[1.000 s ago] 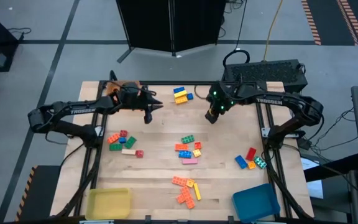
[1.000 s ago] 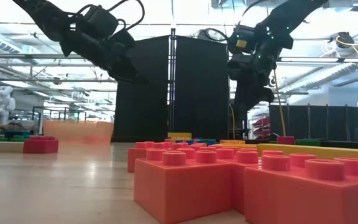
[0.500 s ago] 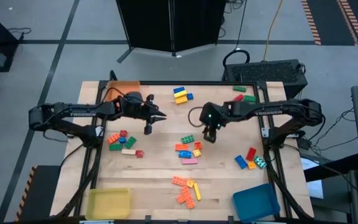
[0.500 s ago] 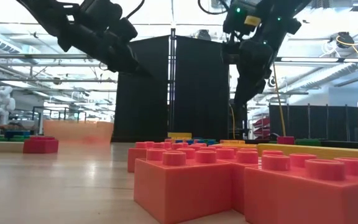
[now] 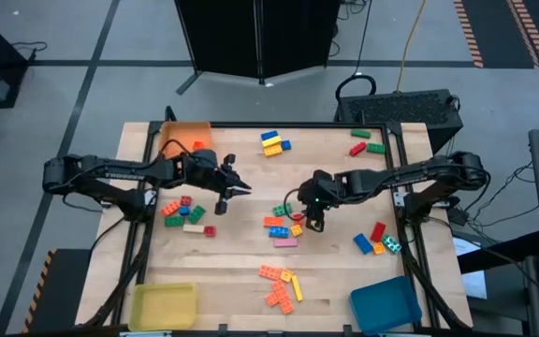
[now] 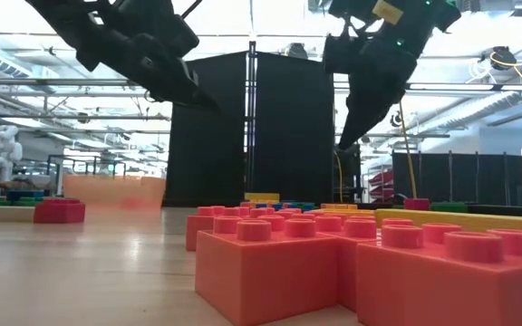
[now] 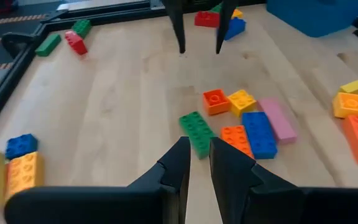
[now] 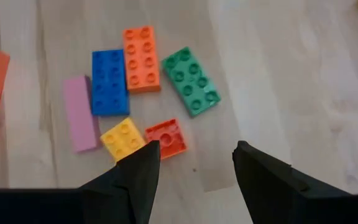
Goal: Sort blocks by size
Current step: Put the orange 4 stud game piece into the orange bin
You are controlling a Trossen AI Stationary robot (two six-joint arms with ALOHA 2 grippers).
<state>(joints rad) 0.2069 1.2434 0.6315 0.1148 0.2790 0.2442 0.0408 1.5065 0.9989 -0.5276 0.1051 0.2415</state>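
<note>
Blocks [image 5: 284, 223] lie mid-table [image 5: 241, 253]; we see the right end effector [image 5: 313, 225] spread empty above them, the left end effector [image 5: 221, 206] seemingly clenched, holding nothing.

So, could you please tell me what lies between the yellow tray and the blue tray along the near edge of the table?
In the high view, an orange brick cluster lies between the yellow tray and blue tray.

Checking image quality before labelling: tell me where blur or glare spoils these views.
Low view: the near orange blocks fill the foreground, soft-edged; ceiling lights glare behind both arms. Right wrist view: blocks sharp, its own fingers blurred. High view: evenly lit, no glare.
</note>
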